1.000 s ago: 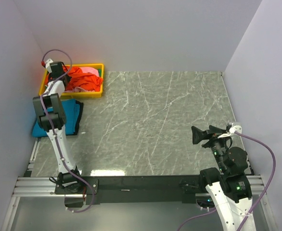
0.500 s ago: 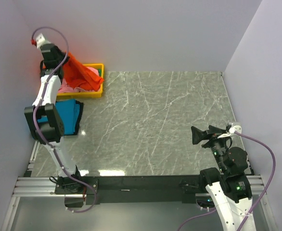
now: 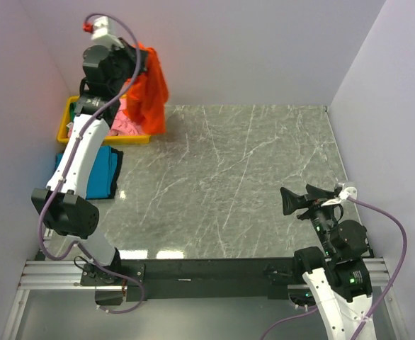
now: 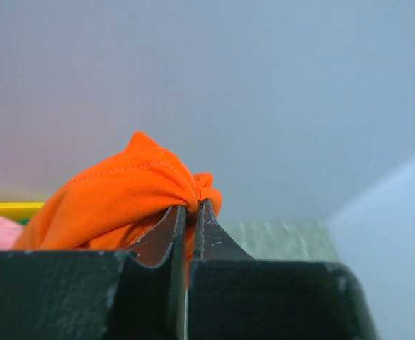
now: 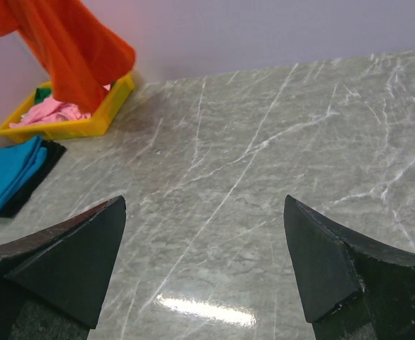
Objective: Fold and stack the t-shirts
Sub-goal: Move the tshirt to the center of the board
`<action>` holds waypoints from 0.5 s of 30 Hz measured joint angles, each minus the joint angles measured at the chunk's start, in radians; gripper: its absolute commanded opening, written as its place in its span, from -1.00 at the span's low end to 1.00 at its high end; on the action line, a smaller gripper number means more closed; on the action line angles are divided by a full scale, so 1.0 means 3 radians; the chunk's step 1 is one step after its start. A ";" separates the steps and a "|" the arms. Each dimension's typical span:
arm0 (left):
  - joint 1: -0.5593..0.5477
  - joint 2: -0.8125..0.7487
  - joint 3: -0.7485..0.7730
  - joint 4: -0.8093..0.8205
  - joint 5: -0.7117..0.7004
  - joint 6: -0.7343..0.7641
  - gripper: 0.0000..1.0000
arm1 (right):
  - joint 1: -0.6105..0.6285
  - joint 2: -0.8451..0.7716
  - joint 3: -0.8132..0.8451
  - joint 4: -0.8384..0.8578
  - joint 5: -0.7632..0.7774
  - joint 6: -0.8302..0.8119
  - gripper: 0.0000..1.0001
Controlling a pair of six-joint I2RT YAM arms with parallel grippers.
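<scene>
Orange cloth is clamped between the closed fingers of the left gripper (image 4: 192, 207): the bright orange short-sleeved t-shirt (image 3: 151, 88) is held high at the far left and hangs above the right end of the yellow plastic rectangular tray (image 3: 132, 139), in which a pale pink t-shirt (image 3: 126, 122) is lying. A folded teal blue t-shirt (image 3: 105, 167) is laid on the grey marbled table (image 3: 250, 170) just on the near side of the tray. The right gripper (image 5: 205, 205) is seen at the near right with its fingers wide apart.
</scene>
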 measured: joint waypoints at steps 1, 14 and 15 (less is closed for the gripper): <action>-0.0095 -0.0023 0.0023 -0.0048 0.0039 0.0032 -0.99 | 0.0000 -0.0015 0.0009 -0.0001 -0.0010 0.0004 0.96; -0.1077 -0.0328 0.0332 -0.0556 0.0460 0.0380 -0.99 | 0.0000 -0.0081 0.0286 -0.0118 -0.0024 0.0022 0.96; -0.1097 -0.0364 0.0332 -0.0565 0.0497 0.0380 -0.99 | 0.0000 -0.0084 0.0286 -0.0118 -0.0024 0.0029 0.96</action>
